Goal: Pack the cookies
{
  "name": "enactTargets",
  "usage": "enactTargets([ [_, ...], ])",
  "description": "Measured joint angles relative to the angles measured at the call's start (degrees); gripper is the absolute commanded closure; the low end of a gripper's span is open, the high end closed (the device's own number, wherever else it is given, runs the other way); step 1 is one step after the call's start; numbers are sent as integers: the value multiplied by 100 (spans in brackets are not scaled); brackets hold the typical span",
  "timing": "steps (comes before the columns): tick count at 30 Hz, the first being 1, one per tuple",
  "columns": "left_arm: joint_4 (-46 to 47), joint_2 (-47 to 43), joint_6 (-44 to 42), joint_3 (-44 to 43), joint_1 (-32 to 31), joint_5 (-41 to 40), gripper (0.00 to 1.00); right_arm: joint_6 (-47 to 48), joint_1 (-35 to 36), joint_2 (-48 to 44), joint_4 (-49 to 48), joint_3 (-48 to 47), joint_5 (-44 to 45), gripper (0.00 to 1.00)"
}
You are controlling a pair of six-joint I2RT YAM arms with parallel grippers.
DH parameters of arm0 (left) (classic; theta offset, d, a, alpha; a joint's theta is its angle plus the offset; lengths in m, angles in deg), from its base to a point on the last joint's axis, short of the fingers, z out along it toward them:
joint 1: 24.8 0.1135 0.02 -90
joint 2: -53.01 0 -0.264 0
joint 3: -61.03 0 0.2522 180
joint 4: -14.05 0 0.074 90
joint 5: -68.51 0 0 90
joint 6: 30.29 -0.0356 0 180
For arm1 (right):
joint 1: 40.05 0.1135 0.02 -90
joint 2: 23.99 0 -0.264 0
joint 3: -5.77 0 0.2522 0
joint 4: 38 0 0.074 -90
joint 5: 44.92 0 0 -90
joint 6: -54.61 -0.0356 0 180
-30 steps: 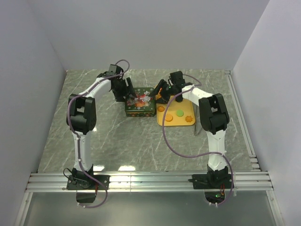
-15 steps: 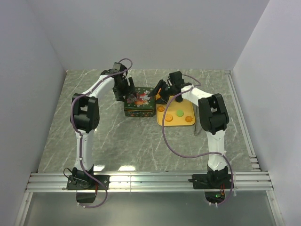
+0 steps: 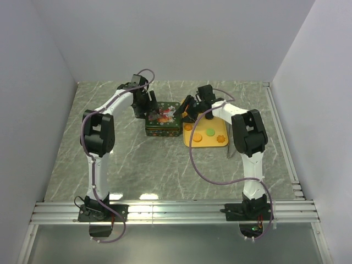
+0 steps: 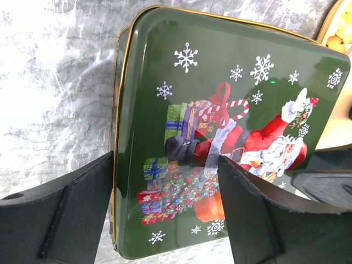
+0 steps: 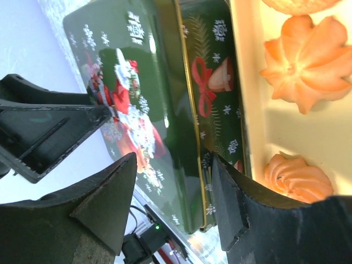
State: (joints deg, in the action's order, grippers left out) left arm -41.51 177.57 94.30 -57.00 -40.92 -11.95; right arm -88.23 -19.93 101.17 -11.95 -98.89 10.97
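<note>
The 2 grippers are hanging open-jawed at the lidded tin (image 3: 163, 128), the left gripper (image 4: 165, 162) over the lid (image 4: 220, 82), the right gripper (image 5: 173, 159) straddling its right edge, while the cookies (image 5: 308, 55) are lying on the tray (image 3: 219, 141) just right of the tin, nearest the right arm (image 3: 247, 132).

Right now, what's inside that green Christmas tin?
Nothing inside shows: the Santa lid covers the tin. Cookies lie on the yellow tray beside it.

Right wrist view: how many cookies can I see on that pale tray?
3. A cookie cut off at the top edge, a flower-shaped cookie below it, a swirled cookie lowest, all on the tray. More may lie outside this view.
</note>
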Motion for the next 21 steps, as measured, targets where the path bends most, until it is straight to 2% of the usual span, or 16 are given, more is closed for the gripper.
enactTargets([
  [10,352,-625,13,935,-50,-142,23,138,120,-79,-2,291,9,38],
  [13,385,-776,22,1143,-68,-173,24,175,151,-125,20,339,20,42],
  [17,501,-944,63,1394,-74,-197,24,256,164,-234,61,402,48,53],
  [21,584,-1220,107,1762,-98,-254,24,337,192,-339,109,476,87,53],
])
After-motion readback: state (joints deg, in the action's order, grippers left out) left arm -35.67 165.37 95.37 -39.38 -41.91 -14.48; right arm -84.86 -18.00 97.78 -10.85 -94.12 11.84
